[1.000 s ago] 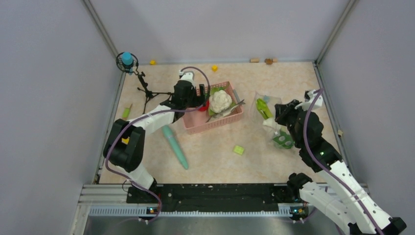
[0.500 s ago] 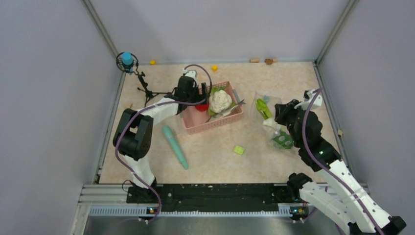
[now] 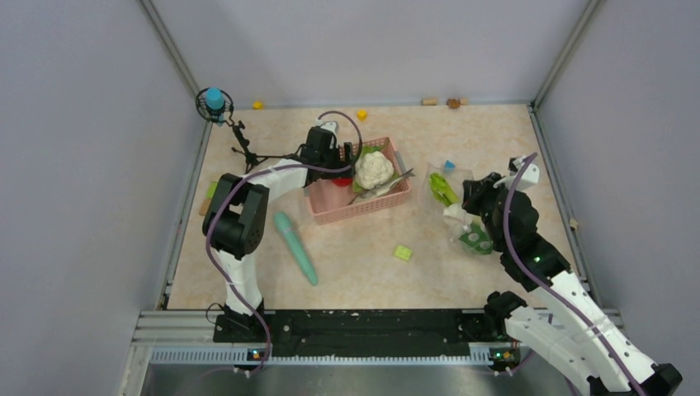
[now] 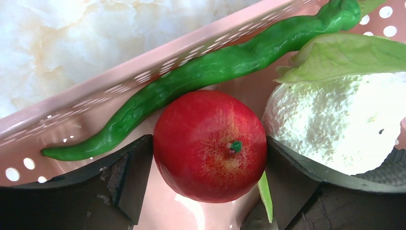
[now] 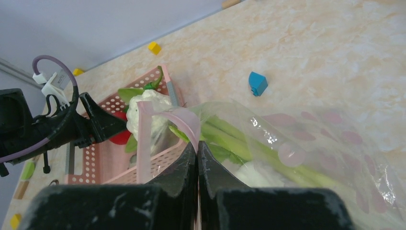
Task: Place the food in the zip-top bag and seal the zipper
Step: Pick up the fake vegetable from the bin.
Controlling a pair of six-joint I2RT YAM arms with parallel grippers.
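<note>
The red tomato (image 4: 209, 143) lies in the pink basket (image 4: 95, 96) between a long green pepper (image 4: 201, 72) and the white cauliflower (image 4: 335, 124). My left gripper (image 4: 209, 146) has a finger touching each side of the tomato; it reaches into the basket's left end in the top view (image 3: 338, 163). My right gripper (image 5: 197, 148) is shut on the pinkish zipper (image 5: 184, 120) of the clear zip-top bag (image 5: 311, 153) and holds its mouth up. The pale green leek (image 5: 249, 148) and dark green leafy pieces (image 3: 476, 239) are inside the bag (image 3: 458, 206).
A teal stick (image 3: 295, 247) lies in front of the basket (image 3: 363, 210). A yellow-green block (image 3: 402, 252) sits between basket and bag. A blue block (image 5: 257, 83) lies behind the bag. A small tripod (image 3: 216, 103) stands at the back left. Walls enclose three sides.
My left gripper has moved right, deeper into the basket, and now sits around the tomato. My right gripper has shifted slightly, still holding the bag's mouth.
</note>
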